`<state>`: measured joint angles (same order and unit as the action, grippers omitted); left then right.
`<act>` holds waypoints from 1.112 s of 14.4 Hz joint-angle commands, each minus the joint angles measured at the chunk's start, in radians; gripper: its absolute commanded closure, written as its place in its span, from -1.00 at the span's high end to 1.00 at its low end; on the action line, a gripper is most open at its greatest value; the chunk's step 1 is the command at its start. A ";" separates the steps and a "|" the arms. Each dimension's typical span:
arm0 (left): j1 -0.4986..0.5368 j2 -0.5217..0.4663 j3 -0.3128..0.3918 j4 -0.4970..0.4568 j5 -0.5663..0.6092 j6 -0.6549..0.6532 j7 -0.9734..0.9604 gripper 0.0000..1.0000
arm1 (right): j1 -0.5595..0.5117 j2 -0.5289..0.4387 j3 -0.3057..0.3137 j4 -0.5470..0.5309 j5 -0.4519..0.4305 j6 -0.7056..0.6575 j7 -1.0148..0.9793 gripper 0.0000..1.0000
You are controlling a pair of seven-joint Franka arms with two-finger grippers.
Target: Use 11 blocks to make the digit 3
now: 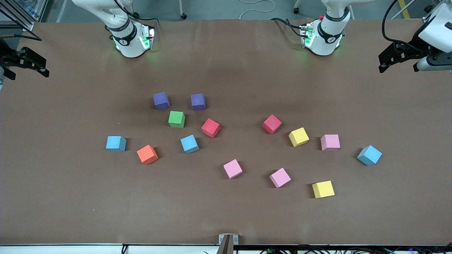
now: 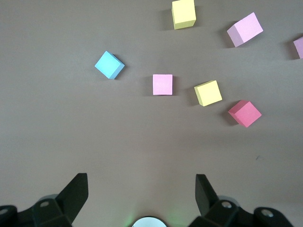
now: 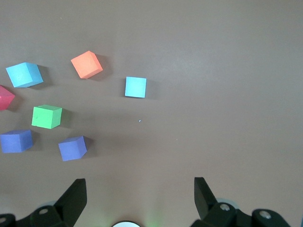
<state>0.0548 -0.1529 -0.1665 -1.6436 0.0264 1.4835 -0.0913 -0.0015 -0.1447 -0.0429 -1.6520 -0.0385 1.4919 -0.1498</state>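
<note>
- The small matte foam cubes lie scattered singly over the middle of the brown tabletop [image 1: 70, 197], none touching another, so no part of the digit 3 looks built yet.
- Two purple cubes [image 1: 161, 100] sit farthest from the front camera; a yellow cube [image 1: 323, 189] sits nearest it.
- A green cube [image 1: 176, 119] sits among them, just beside the purple pair.
- The left end effector [image 1: 395, 58] hangs released and empty at its end of the tabletop, waiting.
- The right end effector [image 1: 30, 65] likewise hangs spread wide, holding nothing.
- Bare tabletop rings the scatter, with broad open room toward the front camera for laying out the figure.
</note>
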 commanded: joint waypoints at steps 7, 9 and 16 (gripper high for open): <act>-0.007 0.074 -0.011 0.096 -0.005 -0.020 0.021 1.00 | 0.000 0.043 -0.003 0.080 0.022 -0.012 0.001 1.00; -0.030 0.117 -0.016 0.104 -0.013 -0.014 0.002 1.00 | 0.000 0.042 -0.002 0.072 0.025 -0.024 0.004 1.00; -0.165 0.329 -0.048 0.093 -0.005 0.205 -0.299 1.00 | -0.008 0.037 -0.003 0.052 0.077 -0.047 0.007 1.00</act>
<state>-0.0800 0.1177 -0.2101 -1.5775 0.0264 1.6533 -0.2875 -0.0024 -0.1022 -0.0455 -1.5930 0.0126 1.4584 -0.1488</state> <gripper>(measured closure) 0.000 0.000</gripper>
